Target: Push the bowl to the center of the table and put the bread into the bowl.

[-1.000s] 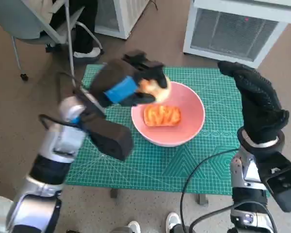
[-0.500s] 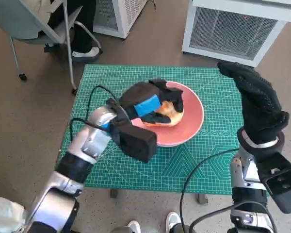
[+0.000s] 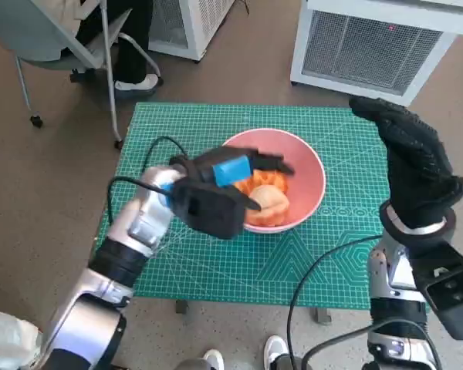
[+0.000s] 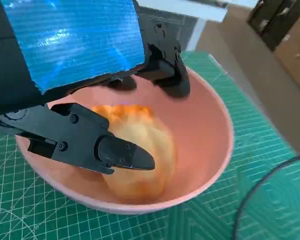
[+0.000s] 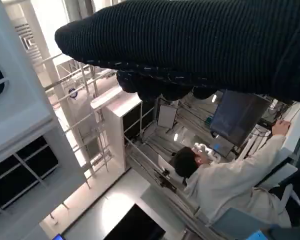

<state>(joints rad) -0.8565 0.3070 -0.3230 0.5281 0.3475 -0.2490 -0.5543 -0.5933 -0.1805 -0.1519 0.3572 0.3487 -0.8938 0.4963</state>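
While the left hand (image 3: 230, 171) is reaching over the near left rim of the pink bowl (image 3: 309, 166), its fingers (image 4: 122, 154) are spreading apart and gripping nothing, as the left wrist view is showing. Just beneath those fingers, the pale orange bread (image 4: 135, 150) is lying inside the bowl, against its near wall, and a second, darker orange piece (image 3: 264, 180) is lying in the bowl just beyond it, partly under the hand. In the left wrist view one black fingertip is hanging just over the bread, though contact cannot be told. The bowl is sitting on the green cutting mat (image 3: 332, 247) that is covering the surface, roughly at the mat's middle. To the right, the gloved right hand (image 3: 413, 158) is standing upright above the mat's right edge, well apart from the bowl, its fingers straight, together and holding nothing. Farther off, a white ventilated cabinet (image 3: 374, 46) is standing on the floor beyond the surface, and a grey chair (image 3: 65, 46) with a person's legs by it is showing at the far left.
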